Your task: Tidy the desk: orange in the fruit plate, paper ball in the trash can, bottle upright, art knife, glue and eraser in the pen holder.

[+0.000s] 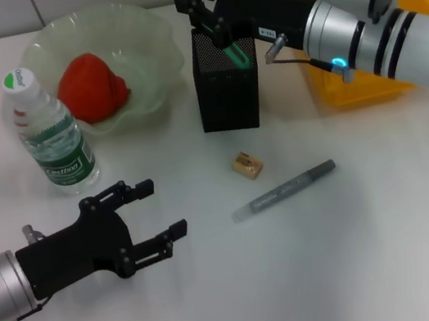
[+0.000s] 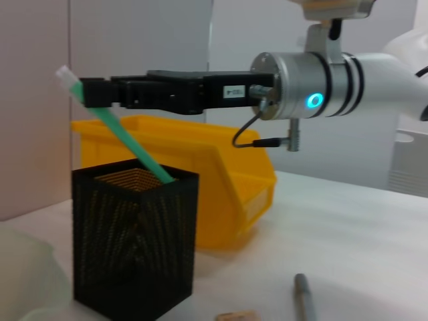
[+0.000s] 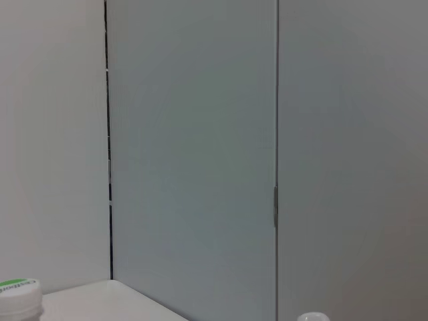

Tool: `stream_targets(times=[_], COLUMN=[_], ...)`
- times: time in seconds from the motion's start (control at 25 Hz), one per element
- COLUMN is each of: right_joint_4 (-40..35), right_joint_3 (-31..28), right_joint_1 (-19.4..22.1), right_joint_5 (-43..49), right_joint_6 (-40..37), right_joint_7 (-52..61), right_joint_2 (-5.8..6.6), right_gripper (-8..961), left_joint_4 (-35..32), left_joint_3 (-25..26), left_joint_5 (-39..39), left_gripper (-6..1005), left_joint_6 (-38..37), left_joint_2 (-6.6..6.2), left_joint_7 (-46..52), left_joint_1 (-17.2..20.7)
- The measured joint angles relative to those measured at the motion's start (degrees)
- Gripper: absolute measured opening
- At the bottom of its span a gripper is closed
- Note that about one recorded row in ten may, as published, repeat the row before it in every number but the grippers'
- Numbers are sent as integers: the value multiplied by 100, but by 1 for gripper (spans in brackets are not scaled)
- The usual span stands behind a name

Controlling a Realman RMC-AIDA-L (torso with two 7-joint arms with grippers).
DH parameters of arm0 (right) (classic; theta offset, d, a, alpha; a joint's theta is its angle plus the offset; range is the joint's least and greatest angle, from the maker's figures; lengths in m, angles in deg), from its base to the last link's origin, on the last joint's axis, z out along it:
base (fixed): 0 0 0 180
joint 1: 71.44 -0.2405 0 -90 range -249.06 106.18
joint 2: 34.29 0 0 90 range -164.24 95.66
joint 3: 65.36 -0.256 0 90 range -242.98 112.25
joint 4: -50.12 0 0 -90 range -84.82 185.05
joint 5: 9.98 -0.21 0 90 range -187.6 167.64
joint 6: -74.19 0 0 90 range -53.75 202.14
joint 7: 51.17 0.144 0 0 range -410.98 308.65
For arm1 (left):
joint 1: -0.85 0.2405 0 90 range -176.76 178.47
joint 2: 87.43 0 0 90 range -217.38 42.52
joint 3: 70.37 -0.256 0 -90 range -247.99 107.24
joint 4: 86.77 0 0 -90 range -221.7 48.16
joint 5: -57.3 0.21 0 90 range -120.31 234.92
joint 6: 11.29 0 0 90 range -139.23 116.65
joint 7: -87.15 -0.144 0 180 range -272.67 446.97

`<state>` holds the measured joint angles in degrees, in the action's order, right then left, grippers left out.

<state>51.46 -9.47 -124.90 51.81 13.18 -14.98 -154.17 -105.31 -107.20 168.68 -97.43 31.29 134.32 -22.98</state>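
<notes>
Right gripper, fingers closed on the slim mint-green art knife, tilts its lower end into the tall black mesh pen holder, presumably for release. Left gripper hovers empty, spread wide, above the white desk.

We see a mint-green slim knife with a white tip above a black metal mesh box. The round fruit is orange-red, in a pale green translucent bowl. The plastic bin is bright yellow, the pen-like stick grey, the small block tan.
</notes>
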Motion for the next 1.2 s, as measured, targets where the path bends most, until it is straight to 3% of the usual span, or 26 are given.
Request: stream_targets(times=[0.76,1.2], right_joint_4=[-20,-134], right_joint_3=[-22,-70], right_joint_1=[60,280], right_joint_5=[200,171], right_joint_6=[-149,-426], right_joint_7=[-14,5], right_joint_2=[0,0], right_gripper=[184,380], left_joint_4=[-49,-11], left_joint_3=[-40,-25], left_joint_5=[-245,-241], left_gripper=[800,799], left_joint_6=[194,202], left_joint_2=[-15,-1], left_joint_7=[-122,-130], left_joint_1=[18,-14])
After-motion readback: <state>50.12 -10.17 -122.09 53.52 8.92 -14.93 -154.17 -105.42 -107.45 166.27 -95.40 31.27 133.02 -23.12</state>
